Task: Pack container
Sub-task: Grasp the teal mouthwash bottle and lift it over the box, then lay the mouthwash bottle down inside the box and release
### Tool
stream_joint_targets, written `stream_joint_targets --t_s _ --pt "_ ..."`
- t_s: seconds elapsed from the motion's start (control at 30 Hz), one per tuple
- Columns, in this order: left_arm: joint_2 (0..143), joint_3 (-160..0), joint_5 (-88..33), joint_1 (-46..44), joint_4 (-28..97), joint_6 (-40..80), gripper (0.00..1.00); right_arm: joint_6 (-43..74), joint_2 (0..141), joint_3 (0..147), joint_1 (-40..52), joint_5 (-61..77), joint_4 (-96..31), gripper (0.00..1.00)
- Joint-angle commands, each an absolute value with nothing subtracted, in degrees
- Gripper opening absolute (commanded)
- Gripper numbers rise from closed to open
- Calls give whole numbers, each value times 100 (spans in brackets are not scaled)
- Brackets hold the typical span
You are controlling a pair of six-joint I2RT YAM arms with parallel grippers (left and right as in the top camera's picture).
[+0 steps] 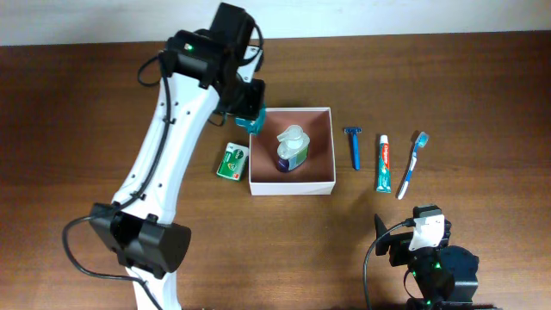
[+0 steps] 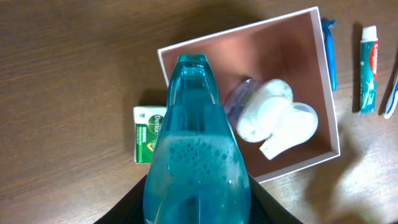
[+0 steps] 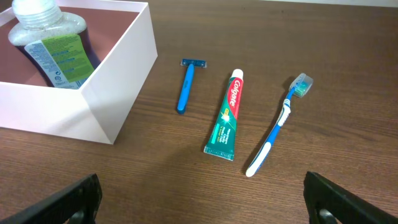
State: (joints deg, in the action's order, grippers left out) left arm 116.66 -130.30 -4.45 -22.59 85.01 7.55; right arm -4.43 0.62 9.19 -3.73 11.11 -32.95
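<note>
On the brown wooden desk (image 1: 86, 103), the square white cardboard container (image 1: 291, 189) sits mid-desk, its far-left corner just below the left gripper (image 1: 249, 117), which is clamped on a translucent teal bottle (image 2: 196, 155) pointing lengthwise down at it, while the right gripper (image 3: 202, 198) rests wide apart by the near-right corner.

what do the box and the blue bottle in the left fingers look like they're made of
The container is likely cardboard, matte white outside and pinkish-brown inside, with thin flat walls and crisp corners. The blue bottle is probably translucent glossy plastic, since bubbles in the liquid show through it.
</note>
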Motion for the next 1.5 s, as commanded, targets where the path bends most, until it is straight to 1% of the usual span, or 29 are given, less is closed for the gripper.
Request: stream_joint_targets --t_s 0.0,0.2,0.5,0.77,0.83,0.87,0.93,0.97,1.0,1.07,1.17,1.23,1.33,1.37,1.43,1.47 --pt "11760 -13117 -456 -2285 8468 683 1 -399 19 882 -416 1160 -3295 99" --pt "12239 -13117 -480 -2484 8374 681 1 -399 19 882 -416 1160 -3297 99" --pt "13128 -13117 -478 -3020 8136 681 0 -399 19 882 -416 1160 -3295 99" --pt "13222 -13120 -521 -3395 7907 683 0 -399 19 882 -416 1160 -3297 99" --pt "13220 -13120 -519 -3415 7878 683 2 -399 19 882 -416 1160 -3295 99" --pt "13220 -13120 -519 -3413 7865 683 6 -399 19 882 -416 1160 -3295 99" --pt "13220 -13120 -517 -3398 7865 683 30 -399 19 882 -416 1160 -3297 99" --pt "13220 -13122 -515 -3382 7865 683 44 -399 19 882 -416 1160 -3297 99" --pt "13209 -13148 -517 -3341 7889 681 69 -399 19 882 -416 1160 -3297 99" --pt "13200 -13220 -517 -3280 7983 681 73 -399 19 882 -416 1160 -3297 99" --pt "13198 -13463 -462 -3148 8281 679 75 -399 19 882 -416 1160 -3297 99" --pt "13198 -13898 -336 -2934 8694 676 78 -399 19 882 -416 1160 -3297 99" --pt "13198 -14442 -325 -2681 9124 607 87 -399 19 882 -416 1160 -3297 99" --pt "13198 -14621 -325 -2600 9273 532 98 -399 19 882 -416 1160 -3295 99" --pt "13196 -15117 -325 -2305 9673 51 99 -399 19 882 -416 1162 -3297 99" --pt "13152 -15155 -325 -2202 9673 36 100 -399 19 882 -416 1160 -3295 99"
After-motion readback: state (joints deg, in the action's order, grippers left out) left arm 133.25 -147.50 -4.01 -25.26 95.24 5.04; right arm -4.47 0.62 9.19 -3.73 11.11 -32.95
